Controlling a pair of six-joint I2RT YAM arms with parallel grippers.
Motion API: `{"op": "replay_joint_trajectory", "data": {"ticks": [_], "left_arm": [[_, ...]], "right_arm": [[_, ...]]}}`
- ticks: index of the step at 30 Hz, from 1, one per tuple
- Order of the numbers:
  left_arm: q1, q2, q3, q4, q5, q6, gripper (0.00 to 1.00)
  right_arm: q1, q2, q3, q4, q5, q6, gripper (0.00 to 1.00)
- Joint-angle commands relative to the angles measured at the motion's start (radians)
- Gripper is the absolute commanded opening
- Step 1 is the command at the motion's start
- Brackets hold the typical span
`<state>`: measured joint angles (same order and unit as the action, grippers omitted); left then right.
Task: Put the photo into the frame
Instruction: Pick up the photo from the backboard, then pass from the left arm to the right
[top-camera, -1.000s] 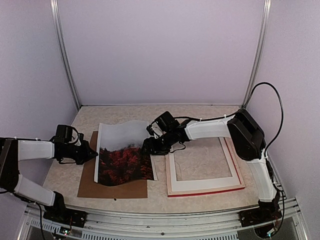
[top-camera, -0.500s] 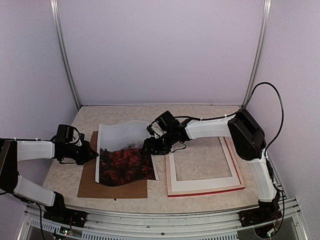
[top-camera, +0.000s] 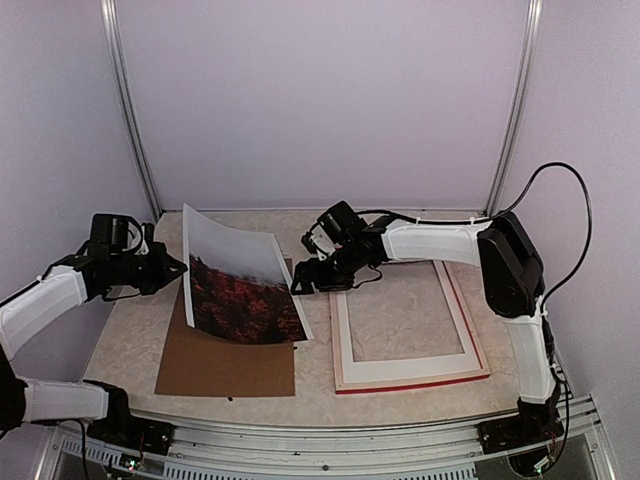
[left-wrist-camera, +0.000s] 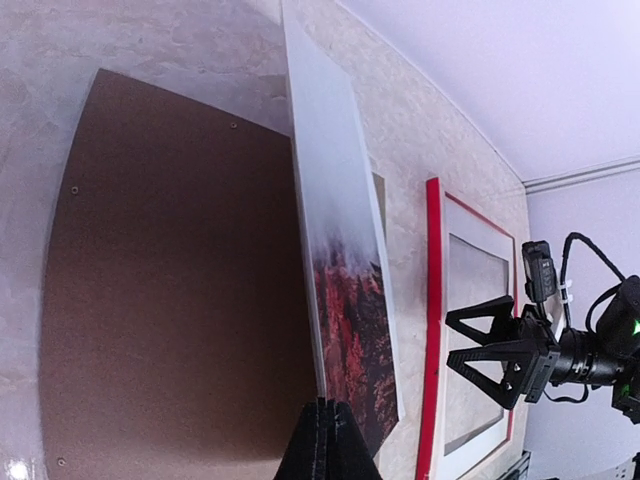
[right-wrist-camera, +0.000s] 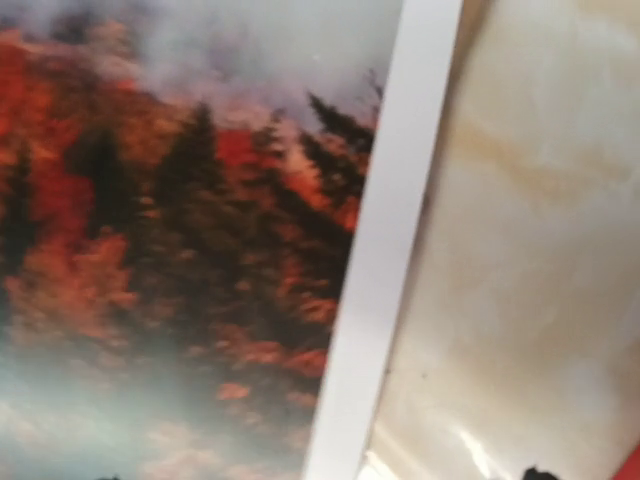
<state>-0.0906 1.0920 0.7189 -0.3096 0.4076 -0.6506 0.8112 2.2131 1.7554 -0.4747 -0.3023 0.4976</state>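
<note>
Top external view puts the thin rectangular photo (top-camera: 238, 285), red-orange foliage fading into grey mist, on my left arm's side of the frame. It is tilted up on edge, its lower edge resting on the flat brown backing board (top-camera: 225, 365).

My left gripper (top-camera: 176, 270) has its fingers pressed together on the photo's edge farthest from the frame, and the left wrist view shows them pinching that thin edge. My right gripper (top-camera: 298, 279) hangs at the photo's edge nearest the frame. Its jaws are spread with nothing between them, which is plainest from the left wrist view. The large rectangular frame (top-camera: 405, 373) lies flat, pale wooden back up, red outer edge showing.

To do this well, I judge I should take the frame-side edge with the right jaws, lightly and on the white border. Then both arms can carry the sheet together towards the frame, just taut enough that it neither sags nor creases. I would square its edges to the frame's inner sides before lowering, frame-side edge first. Held on one edge only, the print could curl or catch on the backing board.
</note>
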Motion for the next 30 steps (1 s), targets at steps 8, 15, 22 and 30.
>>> {"op": "replay_joint_trajectory", "data": {"ticks": [8, 15, 22, 30], "left_arm": [[-0.186, -0.009, 0.158, -0.009, -0.135, -0.150, 0.00], [-0.304, 0.026, 0.178, 0.052, -0.240, -0.243, 0.00], [-0.372, 0.068, 0.220, 0.065, -0.300, -0.287, 0.00], [-0.419, 0.103, 0.259, 0.054, -0.341, -0.320, 0.00]], "right_arm": [[0.098, -0.197, 0.114, -0.022, 0.065, -0.051, 0.89], [0.190, -0.181, 0.269, -0.113, 0.143, -0.045, 0.88], [0.275, -0.158, 0.336, -0.174, 0.265, -0.019, 0.88], [0.347, -0.113, 0.386, -0.234, 0.392, -0.019, 0.87]]}}
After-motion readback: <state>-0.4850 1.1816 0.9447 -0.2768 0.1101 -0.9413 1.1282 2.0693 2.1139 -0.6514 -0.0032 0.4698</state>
